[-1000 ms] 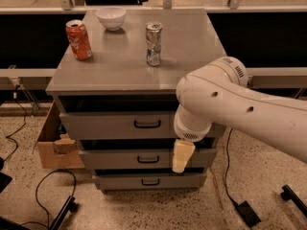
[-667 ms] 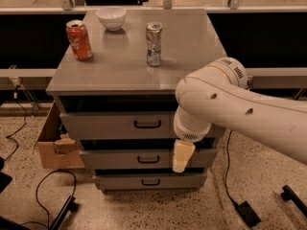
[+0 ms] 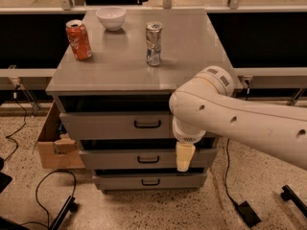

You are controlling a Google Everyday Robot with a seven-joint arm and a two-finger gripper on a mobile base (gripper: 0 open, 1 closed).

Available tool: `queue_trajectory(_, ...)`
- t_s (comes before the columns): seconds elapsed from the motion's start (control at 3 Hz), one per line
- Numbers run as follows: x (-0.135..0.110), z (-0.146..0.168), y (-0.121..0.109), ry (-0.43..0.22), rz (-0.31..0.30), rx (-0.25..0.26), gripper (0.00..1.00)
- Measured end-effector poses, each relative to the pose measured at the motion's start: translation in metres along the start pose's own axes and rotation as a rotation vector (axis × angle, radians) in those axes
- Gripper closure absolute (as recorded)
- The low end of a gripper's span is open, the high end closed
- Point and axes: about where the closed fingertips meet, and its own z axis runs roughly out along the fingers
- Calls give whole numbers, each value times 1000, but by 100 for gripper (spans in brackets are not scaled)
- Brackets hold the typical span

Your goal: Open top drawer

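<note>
The top drawer (image 3: 115, 126) is the widest of three grey drawers in a grey cabinet, with a small black loop handle (image 3: 147, 124) at its centre. A dark gap shows above its front, under the cabinet top. My gripper (image 3: 184, 158) hangs down from the big white arm at the right. Its cream-coloured tip is in front of the right part of the middle drawer (image 3: 120, 159). It is below and to the right of the top drawer's handle and does not touch it. The bottom drawer (image 3: 129, 181) sits below.
On the cabinet top (image 3: 192, 47) stand a red soda can (image 3: 78, 40), a white bowl (image 3: 111, 17) and a silver can (image 3: 153, 43). A cardboard box (image 3: 53, 143) sits on the floor at the left. Cables (image 3: 43, 186) and a black plug block (image 3: 247, 213) lie on the speckled floor.
</note>
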Motion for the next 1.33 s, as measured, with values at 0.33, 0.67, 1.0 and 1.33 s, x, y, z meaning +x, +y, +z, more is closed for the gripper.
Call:
queue_trajectory(0.33, 13, 17, -11, 56, -34, 8, 0)
queue_trajectory(0.67, 29, 39, -26, 108, -47, -7, 0)
queue_trajectory(1.0, 46, 56, -43, 141, -41, -29, 0)
queue_trajectory(1.33, 59, 70, -58, 156, -27, -61, 0)
